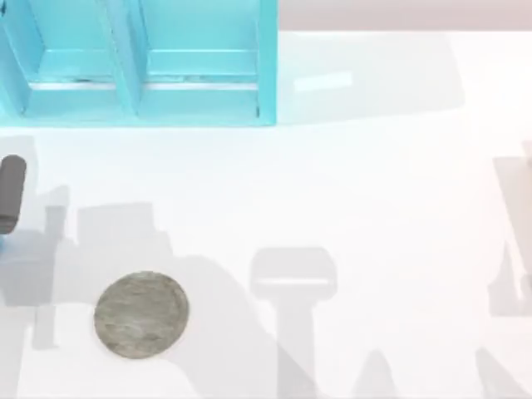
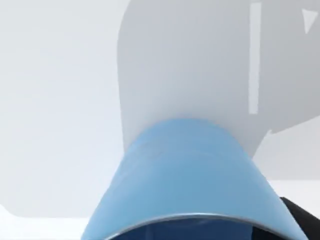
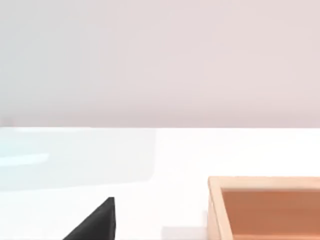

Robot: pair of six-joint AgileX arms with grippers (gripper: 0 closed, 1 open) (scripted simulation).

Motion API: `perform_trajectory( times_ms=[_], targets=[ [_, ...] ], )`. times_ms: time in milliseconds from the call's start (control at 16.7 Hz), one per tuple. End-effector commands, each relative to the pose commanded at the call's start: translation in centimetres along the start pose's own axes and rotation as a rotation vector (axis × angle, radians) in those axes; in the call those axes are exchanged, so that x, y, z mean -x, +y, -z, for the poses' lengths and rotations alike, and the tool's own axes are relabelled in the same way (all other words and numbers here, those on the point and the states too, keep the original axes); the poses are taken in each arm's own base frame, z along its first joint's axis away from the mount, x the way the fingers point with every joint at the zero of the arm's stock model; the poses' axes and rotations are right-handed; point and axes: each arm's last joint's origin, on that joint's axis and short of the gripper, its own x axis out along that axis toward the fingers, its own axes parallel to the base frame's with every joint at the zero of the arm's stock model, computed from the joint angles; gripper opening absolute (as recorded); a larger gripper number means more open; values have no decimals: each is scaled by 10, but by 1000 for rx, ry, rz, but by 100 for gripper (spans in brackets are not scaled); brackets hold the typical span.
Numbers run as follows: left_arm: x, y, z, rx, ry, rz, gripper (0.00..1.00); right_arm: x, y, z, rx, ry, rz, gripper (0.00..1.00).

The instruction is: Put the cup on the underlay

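One underlay (image 1: 141,315) on white table (image 1: 374,208)

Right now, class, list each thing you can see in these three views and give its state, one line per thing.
Cup: close under the left wrist camera, its rim towards the camera; not on the underlay.
Underlay: flat on the table, front left, nothing on it.
Shelf: standing at the back left.
Wooden box: open, resting on the table.
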Motion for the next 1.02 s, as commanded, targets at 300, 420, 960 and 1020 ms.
perform_trajectory(
  times_ms=[300,420,960,1020],
  targets=[
    [7,0,-51,258,8,33,0,0,0,0,0,0,0,100],
    [10,-4,-75,402,19,50,0,0,0,0,0,0,0,100],
    [34,-49,-178,1159,76,54,0,0,0,0,0,0,0,100],
    [38,-55,-187,1221,72,45,0,0,0,0,0,0,0,100]
  ],
)
